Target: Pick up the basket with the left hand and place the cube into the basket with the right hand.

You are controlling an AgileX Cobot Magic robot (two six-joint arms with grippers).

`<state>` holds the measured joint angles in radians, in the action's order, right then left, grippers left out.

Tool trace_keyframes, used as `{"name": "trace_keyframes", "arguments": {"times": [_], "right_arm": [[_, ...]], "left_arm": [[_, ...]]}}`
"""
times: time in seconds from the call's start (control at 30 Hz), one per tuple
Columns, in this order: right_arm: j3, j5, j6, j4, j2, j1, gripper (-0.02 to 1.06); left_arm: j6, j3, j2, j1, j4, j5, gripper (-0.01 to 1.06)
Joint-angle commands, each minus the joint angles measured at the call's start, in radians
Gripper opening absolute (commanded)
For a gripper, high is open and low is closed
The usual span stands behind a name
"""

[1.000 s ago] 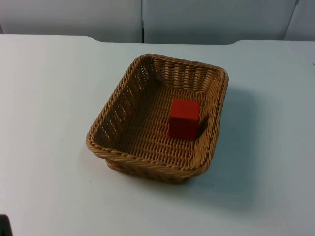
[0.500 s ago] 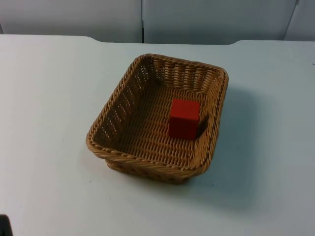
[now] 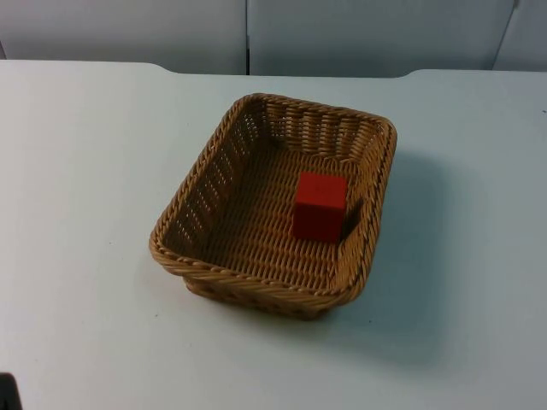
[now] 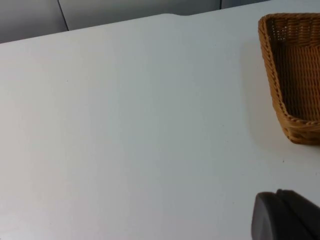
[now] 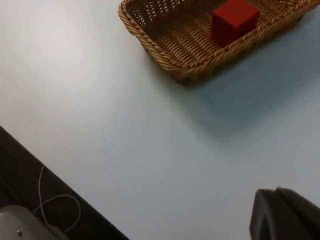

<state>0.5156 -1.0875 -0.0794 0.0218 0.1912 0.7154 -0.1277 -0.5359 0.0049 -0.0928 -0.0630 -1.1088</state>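
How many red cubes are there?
1. The red cube sits inside the wicker basket, near its right wall, on the white table. Nothing suggests another is hidden.

Lab bench, plain white table [image 3: 85,171], grey partition wall [image 3: 342,34]

one wicker basket [image 3: 272,282], one red cube [image 3: 320,206], one white table [image 3: 77,171]
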Motion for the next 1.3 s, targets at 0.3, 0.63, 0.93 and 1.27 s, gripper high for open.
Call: {"name": "trace_keyframes", "arguments": {"times": [0.3,0.63,0.93,1.27], "right_arm": [[-0.004,0.012,0.001,-0.004,-0.010,-0.475,0.00],[-0.004,0.012,0.001,-0.002,-0.191,-0.795,0.00],[-0.001,0.016,0.001,-0.002,-0.191,-0.809,0.00],[-0.001,0.012,0.063,0.008,-0.191,-0.809,0.00]], "left_arm": [[0.005,0.002,-0.005,0.005,-0.012,0.012,0.00],[0.005,0.002,-0.005,0.005,-0.009,0.012,0.00],[0.005,0.002,-0.005,0.005,-0.009,0.013,0.00],[0.005,0.002,-0.005,0.005,-0.009,0.013,0.00]]}}
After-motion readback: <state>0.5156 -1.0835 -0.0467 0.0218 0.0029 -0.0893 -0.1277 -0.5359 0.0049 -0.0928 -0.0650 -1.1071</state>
